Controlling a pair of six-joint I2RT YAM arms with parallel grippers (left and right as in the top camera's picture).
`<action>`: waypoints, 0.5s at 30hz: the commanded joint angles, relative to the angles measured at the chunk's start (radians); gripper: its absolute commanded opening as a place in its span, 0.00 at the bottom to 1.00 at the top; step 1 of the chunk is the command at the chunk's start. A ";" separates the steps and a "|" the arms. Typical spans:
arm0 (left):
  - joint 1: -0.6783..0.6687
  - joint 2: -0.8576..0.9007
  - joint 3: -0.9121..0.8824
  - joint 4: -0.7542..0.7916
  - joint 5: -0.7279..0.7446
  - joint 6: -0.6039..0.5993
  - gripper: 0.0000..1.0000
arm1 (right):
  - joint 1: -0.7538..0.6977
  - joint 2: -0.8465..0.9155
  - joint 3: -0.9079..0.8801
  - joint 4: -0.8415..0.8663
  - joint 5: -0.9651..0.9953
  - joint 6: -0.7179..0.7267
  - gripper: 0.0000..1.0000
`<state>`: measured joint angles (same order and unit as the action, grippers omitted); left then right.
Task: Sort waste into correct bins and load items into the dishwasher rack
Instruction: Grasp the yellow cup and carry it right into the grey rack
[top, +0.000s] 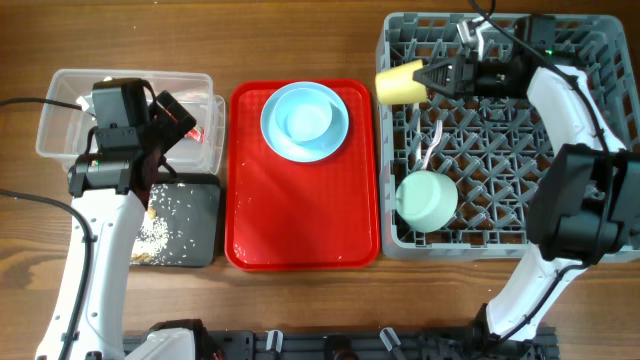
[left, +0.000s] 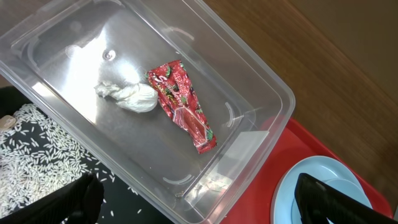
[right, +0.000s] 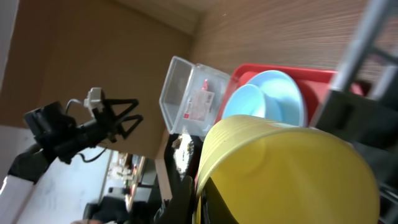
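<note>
My right gripper (top: 432, 78) is shut on the rim of the small yellow cup (top: 400, 82) and holds it on its side over the far left corner of the grey dishwasher rack (top: 600, 60). The cup fills the lower middle and right of the right wrist view (right: 292, 168). The pale green bowl (top: 427, 198) and white cutlery (top: 432, 145) lie in the rack. My left gripper (top: 165, 125) is open and empty above the clear tub (left: 261, 81), which holds the red-and-white wrapper (left: 183, 102) and the white tissue (left: 127, 96). Crumbly scraps (left: 37, 149) lie on the black tray (top: 200, 215). Light blue plates (top: 304, 120) are stacked.
The plates sit at the far end of the bright red serving tray (top: 300, 220), between the bins and the rack. Wood table surrounds everything.
</note>
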<state>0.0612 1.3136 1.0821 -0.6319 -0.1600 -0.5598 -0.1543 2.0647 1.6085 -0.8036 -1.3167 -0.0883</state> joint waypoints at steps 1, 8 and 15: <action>0.003 -0.006 0.011 0.003 -0.010 0.002 1.00 | -0.029 0.008 0.000 -0.001 0.127 -0.047 0.04; 0.003 -0.006 0.011 0.003 -0.010 0.002 1.00 | -0.056 0.011 -0.001 0.026 0.160 -0.096 0.04; 0.003 -0.006 0.011 0.003 -0.010 0.002 1.00 | -0.058 0.014 -0.001 0.103 -0.164 -0.162 0.04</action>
<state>0.0612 1.3136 1.0821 -0.6319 -0.1600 -0.5598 -0.2058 2.0647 1.6085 -0.7399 -1.2514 -0.1852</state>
